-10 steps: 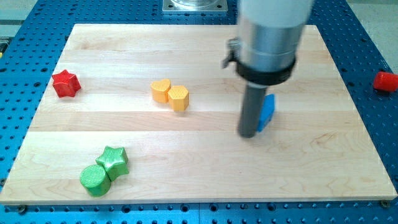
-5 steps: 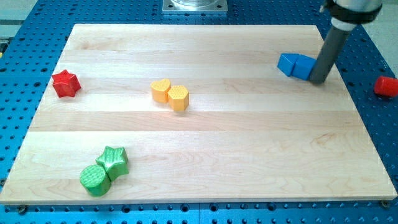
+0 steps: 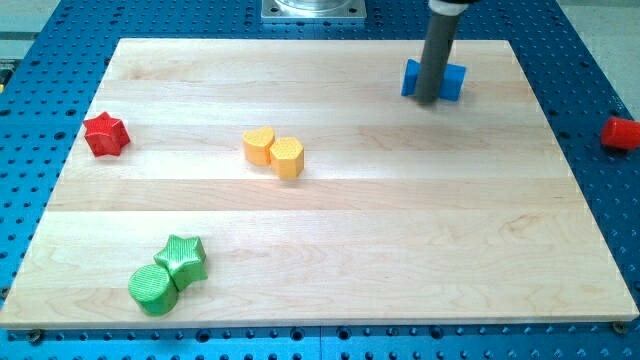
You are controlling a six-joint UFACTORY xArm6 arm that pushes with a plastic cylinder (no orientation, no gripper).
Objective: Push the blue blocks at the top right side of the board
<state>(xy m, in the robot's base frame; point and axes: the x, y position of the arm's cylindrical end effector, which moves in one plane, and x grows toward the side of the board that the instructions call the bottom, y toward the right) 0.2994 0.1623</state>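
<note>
Your rod carries no pincer, so there is no state to report. Your tip [image 3: 427, 100] sits at the view's top right, in front of the blue blocks [image 3: 451, 83], apparently touching them. The pale wooden board [image 3: 330, 250] rests on a blue perforated table [image 3: 590, 60]. A red block [image 3: 621, 132] lies off the board, at the view's right.

Only the blue blocks [image 3: 452, 82] crowd my tip [image 3: 427, 100] at the view's top right; other blocks sit well apart.
</note>
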